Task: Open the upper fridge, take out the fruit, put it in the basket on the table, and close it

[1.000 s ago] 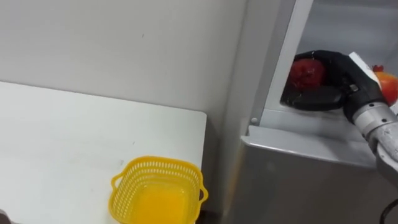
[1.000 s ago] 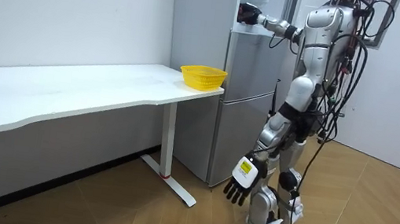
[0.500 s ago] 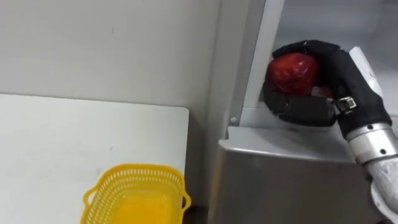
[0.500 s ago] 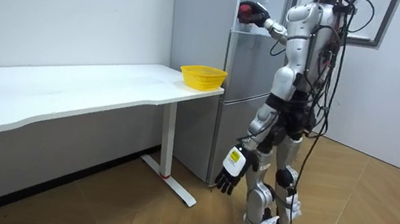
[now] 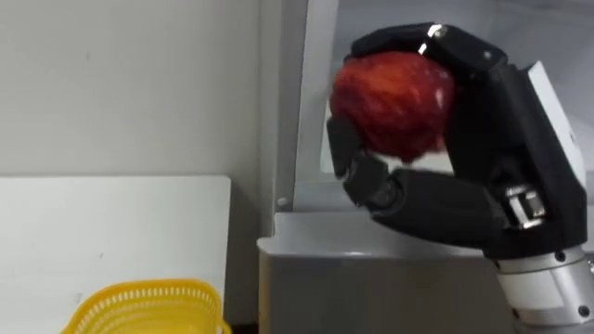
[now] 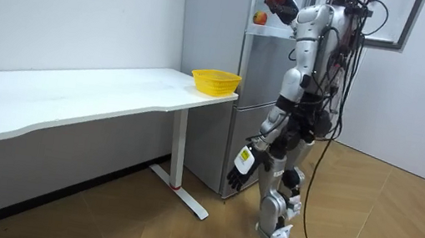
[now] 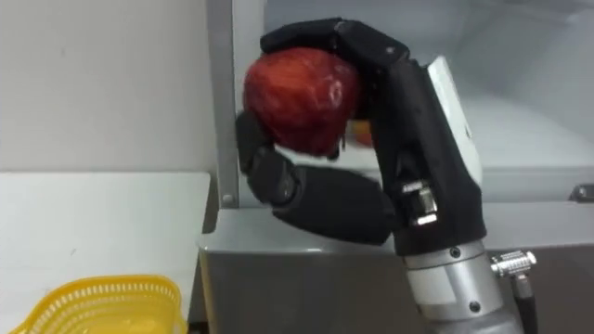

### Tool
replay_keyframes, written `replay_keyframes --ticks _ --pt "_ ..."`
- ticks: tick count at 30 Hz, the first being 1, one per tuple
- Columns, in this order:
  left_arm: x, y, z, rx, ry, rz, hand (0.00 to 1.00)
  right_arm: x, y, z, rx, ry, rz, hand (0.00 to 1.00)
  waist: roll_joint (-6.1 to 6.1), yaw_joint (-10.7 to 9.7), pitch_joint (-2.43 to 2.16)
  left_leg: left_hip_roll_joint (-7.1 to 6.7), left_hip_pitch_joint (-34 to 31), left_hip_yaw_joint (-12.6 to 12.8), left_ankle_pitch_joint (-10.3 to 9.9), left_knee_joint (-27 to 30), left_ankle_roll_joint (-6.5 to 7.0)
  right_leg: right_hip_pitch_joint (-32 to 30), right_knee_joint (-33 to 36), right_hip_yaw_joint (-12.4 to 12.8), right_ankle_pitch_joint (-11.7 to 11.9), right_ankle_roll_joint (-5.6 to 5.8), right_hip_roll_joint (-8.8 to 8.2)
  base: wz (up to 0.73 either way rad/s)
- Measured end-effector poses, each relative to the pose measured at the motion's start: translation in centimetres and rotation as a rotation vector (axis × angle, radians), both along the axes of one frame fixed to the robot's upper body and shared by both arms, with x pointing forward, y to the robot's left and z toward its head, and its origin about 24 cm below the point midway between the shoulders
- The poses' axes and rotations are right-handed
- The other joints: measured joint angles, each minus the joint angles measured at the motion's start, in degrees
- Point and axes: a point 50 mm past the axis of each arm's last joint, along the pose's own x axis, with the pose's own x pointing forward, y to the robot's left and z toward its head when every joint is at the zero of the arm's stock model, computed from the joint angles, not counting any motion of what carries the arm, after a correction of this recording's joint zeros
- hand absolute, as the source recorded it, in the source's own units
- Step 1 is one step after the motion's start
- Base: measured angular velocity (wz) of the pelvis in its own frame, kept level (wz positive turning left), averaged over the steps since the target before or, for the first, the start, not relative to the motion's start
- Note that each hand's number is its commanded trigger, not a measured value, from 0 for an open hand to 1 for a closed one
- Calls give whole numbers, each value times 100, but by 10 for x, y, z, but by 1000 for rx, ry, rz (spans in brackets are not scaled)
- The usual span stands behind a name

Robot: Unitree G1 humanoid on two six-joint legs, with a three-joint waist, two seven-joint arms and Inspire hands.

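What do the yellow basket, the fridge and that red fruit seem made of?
Yellow basket: glossy moulded plastic, slotted walls. Fridge: smooth silver-grey sheet metal, probably painted. Red fruit in the right hand: mottled skin like a real apple's; could be a replica.

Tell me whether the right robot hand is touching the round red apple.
Touching: the left eye view shows the right robot hand curled around the round red apple.

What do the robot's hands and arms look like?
The right hand has chunky black fingers and a black palm, a white plate on its back, and a shiny silver metal wrist with small screws. The left hand is black too, with a pale tag on its back. The arms are silver-grey.
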Motion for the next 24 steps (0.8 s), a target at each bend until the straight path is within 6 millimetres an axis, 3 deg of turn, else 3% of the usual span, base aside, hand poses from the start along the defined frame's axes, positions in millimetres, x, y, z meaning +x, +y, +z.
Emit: replay_keyframes --ticks 2,4,6,15,20,24 --pt "-1 0 0 0 4 0 0 -1 5 -2 -13 7 39 100 -38 45 1 -59 -73 23 8 47 6 -52 51 10 -26 38 -26 0" --pt "-1 0 0 -1 3 0 0 -2 10 -2 -46 2 79 100 -6 78 7 -105 -83 17 -2 84 17 -50 92 73 -109 157 -43 6" --pt "-2 0 0 -2 7 -3 0 -5 15 -2 -53 -12 110 100 -31 140 -9 -128 -83 18 -2 100 14 -50 95 106 -89 171 -56 0" --pt "7 -4 -1 -28 9 -58 0 -14 44 -11 -115 -3 286 100 -43 316 -18 -155 -81 -49 12 175 31 -31 197 68 -68 99 -101 3" --pt "10 -1 0 -16 8 -60 0 -15 57 -20 -179 24 338 100 -128 409 40 -169 -88 -165 13 171 34 -36 275 -28 -152 100 -133 12" --pt "16 -3 -1 -19 5 -102 0 -8 65 -37 -250 94 348 100 -160 492 40 -164 -149 -206 11 161 36 -74 283 -118 -186 100 -145 8"
